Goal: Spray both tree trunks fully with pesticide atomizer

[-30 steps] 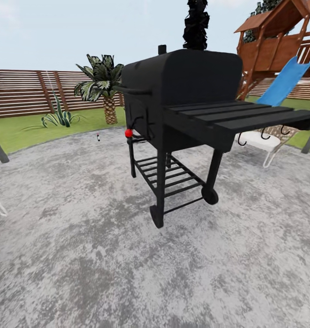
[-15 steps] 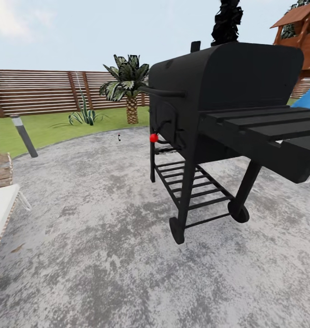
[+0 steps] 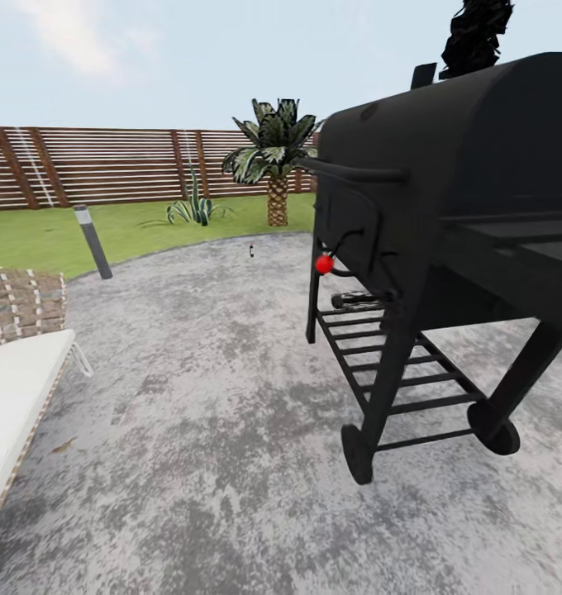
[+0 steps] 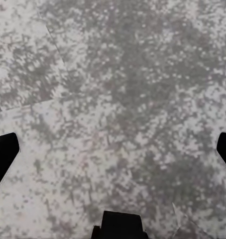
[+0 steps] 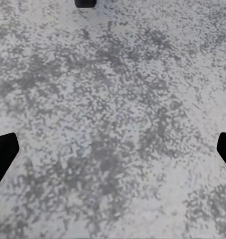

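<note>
Both pincers, left (image 4: pixel 113 149) and right (image 5: pixel 113 149), gape open over grey paving, the pesticide atomizer (image 3: pixel 251 249) lying far ahead.

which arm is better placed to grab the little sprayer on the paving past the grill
Left, tentatively: the sprayer sits far ahead, left of centre; the grill crowds the right side. The left claw and right claw both hang open.

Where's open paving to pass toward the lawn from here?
Open grey paving runs between the white lounger on the left and the black grill on the right, up to the grass. A small object sits near the paving's far edge. The right side is crowded by the grill's legs and wheels.
</note>
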`<state>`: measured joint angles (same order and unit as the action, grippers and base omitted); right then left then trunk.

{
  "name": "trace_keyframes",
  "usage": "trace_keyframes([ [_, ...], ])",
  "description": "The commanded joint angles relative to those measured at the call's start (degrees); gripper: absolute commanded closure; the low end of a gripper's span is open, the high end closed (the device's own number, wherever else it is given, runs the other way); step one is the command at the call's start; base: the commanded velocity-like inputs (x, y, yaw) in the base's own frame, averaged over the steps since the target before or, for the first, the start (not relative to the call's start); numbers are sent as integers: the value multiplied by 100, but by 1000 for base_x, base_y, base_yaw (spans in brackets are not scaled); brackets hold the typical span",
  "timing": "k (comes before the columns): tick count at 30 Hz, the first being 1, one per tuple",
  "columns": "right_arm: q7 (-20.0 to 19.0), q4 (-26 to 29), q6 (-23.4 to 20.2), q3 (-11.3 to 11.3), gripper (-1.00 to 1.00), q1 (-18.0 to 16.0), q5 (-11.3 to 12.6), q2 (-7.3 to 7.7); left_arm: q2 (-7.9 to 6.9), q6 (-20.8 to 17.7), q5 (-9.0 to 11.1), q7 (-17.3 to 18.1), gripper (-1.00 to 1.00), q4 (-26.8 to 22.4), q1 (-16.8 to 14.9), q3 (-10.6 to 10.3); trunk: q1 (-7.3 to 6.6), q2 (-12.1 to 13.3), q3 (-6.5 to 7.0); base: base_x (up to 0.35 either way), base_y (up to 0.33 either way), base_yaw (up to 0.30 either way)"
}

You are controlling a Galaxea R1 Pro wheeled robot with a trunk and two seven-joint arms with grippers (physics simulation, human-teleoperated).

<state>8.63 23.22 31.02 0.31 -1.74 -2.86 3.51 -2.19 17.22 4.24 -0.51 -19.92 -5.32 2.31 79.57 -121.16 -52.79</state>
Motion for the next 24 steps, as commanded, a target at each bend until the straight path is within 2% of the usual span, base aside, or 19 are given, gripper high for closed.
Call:
trace_keyframes([
  [1, 33, -2, 10, 4, -100, -1, -31, 1, 0, 18, 43, -2, -100, 6, -4, -11, 3, -2, -5, 337, 0, 277],
  [6, 33, -2, 10, 4, -100, -1, -31, 1, 0, 18, 45, -2, -100, 6, -5, -11, 3, -2, -5, 337, 0, 129],
  [17, 33, -2, 10, 4, -100, -1, -34, 1, 0, 18, 51, -2, -100, 6, 0, -11, 3, -2, -5, 337, 1, 9],
  [24, 33, -2, 10, 4, -100, -1, -32, 1, 0, 18, 51, -2, -100, 6, -1, -11, 3, -2, -5, 329, 120, 0],
])
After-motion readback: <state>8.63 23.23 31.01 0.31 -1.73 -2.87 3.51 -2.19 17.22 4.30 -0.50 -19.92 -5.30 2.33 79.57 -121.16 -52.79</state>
